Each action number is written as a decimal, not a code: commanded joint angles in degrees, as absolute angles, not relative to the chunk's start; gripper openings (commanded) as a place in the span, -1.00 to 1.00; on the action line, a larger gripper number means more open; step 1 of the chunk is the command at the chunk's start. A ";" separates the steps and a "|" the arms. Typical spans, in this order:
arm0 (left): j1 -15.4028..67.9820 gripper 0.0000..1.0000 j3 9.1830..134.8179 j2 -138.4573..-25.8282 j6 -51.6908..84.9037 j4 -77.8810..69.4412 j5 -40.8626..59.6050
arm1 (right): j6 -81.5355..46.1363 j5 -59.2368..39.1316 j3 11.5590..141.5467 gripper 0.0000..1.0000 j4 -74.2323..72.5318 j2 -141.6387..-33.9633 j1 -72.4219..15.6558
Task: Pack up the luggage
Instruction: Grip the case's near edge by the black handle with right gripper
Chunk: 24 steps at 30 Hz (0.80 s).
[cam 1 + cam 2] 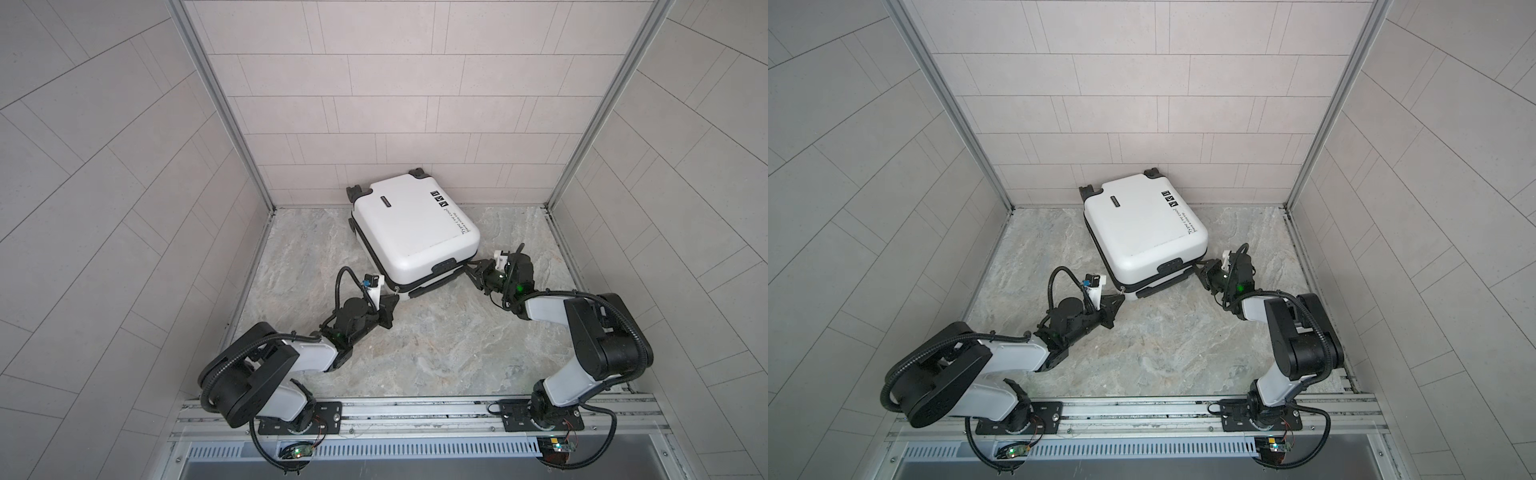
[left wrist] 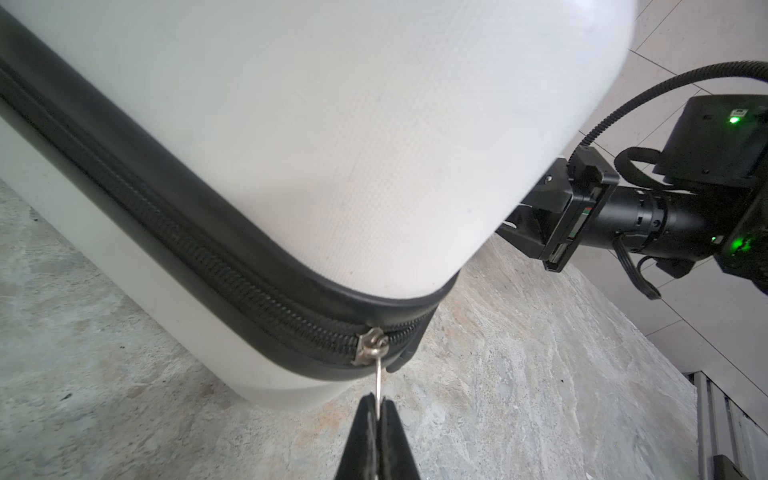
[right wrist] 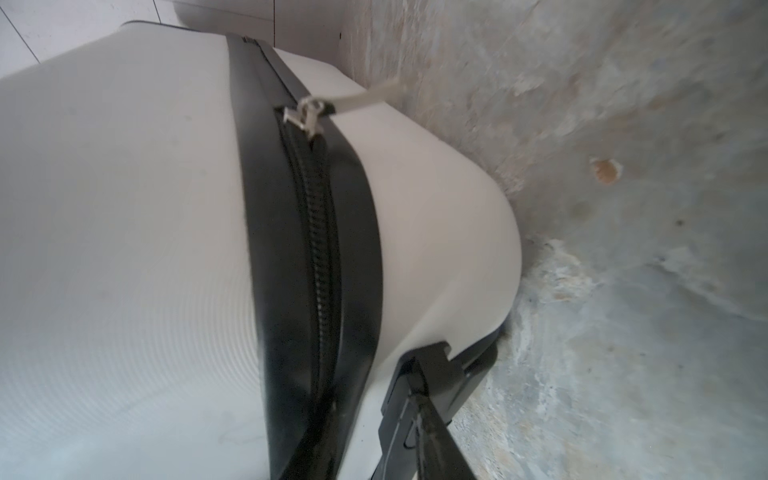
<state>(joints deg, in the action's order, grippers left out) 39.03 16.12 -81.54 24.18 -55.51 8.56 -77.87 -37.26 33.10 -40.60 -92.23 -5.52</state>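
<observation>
Saw grey marbled tabletop [image 1: 415, 353], tiled walls [image 1: 104, 208] around. Had left gripper [image 2: 379, 402] low, stretched forward, pinched shut on zipper pull [image 2: 378, 381]; right gripper [image 1: 471, 266] low at near-right luggage [image 1: 411, 224] corner, jaw gap unreadable. Found luggage flat, wheels [image 1: 357, 192] by back wall [image 1: 395, 104].

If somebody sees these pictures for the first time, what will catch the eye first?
The white suitcase stands out first: it lies flat, lid up, on the grey stone floor, its wheels toward the back wall. At its near left corner, the left claw is shut on the thin metal zipper pull, while the right claw is at the near right corner.
</observation>
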 commanded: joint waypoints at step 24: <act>39.73 -1.00 18.15 -81.54 25.85 -64.48 11.80 | -91.93 -29.08 27.47 -0.92 -80.81 -110.64 -15.58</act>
<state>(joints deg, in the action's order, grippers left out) 38.96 16.23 -82.63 25.65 -57.12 7.99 -89.49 -32.36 26.85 -76.69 -109.51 -14.33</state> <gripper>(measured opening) 0.050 0.151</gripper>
